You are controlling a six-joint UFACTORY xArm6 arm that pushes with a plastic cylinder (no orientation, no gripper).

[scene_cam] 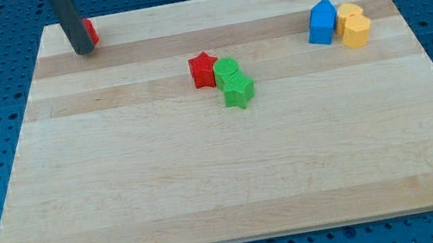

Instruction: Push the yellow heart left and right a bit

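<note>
Two yellow blocks sit touching near the view's top right: one [348,13] further up and one [357,32] just below it. I cannot tell which of them is the heart. A blue block [322,22] touches them on their left. My tip [84,49] rests on the board at the view's top left, far from the yellow blocks. It is right beside a small red block [92,32], which the rod partly hides.
A red star [203,69], a green round block [227,71] and a green star [238,92] cluster near the middle of the wooden board [209,184]. A blue perforated table surrounds the board.
</note>
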